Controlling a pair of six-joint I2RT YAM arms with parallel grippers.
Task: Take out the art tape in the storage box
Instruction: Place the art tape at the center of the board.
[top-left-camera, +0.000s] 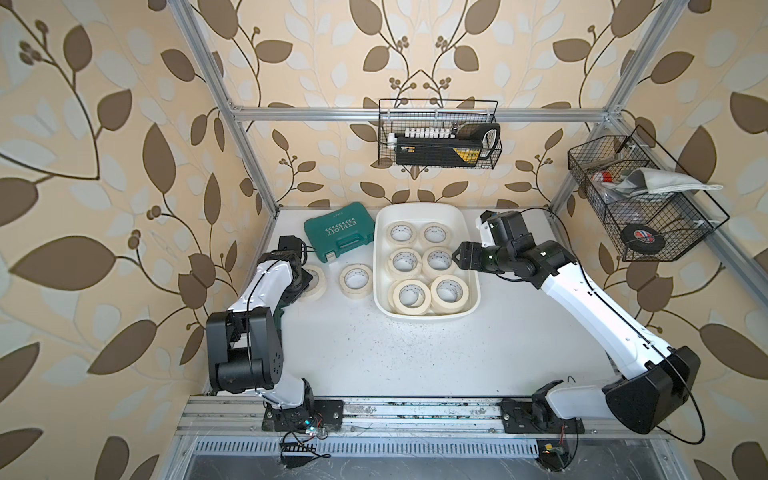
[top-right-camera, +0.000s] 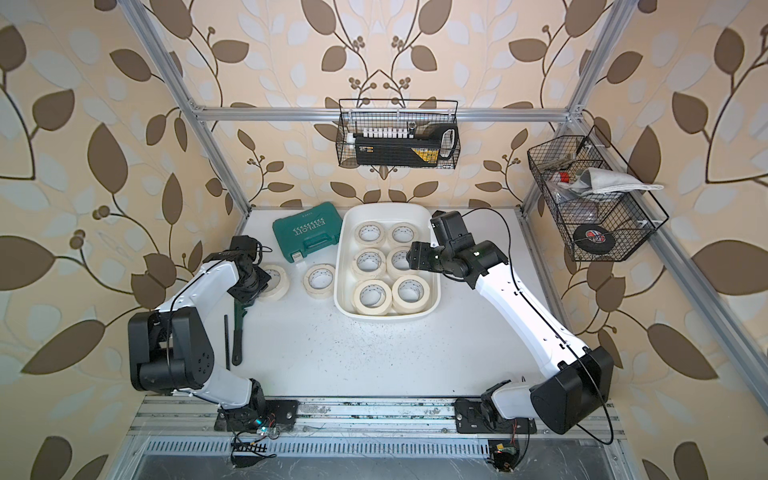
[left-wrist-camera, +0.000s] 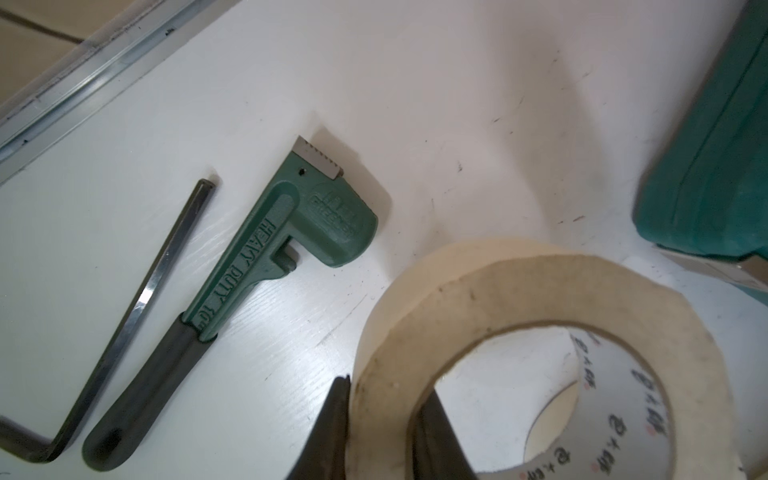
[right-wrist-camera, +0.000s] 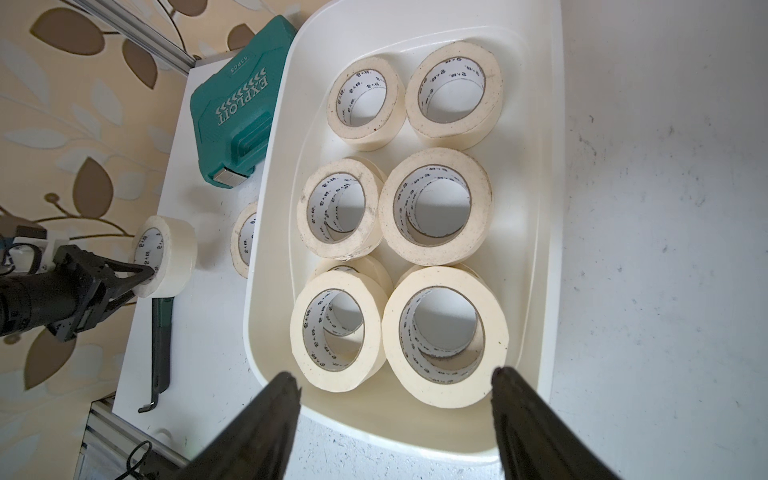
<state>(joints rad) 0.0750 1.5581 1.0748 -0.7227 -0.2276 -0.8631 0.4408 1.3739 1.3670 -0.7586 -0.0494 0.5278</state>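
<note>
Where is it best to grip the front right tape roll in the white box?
Probably from above. The tape roll lies flat, hole up, close beside its neighbour: one finger in the hole, one outside on the side facing the storage box wall.

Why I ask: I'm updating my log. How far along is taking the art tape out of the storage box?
Done: one art tape roll lies on the table beside the storage box. In hand: the left gripper is shut on a second roll outside it. Left: six top rolls, some stacked, near the open right gripper.
</note>
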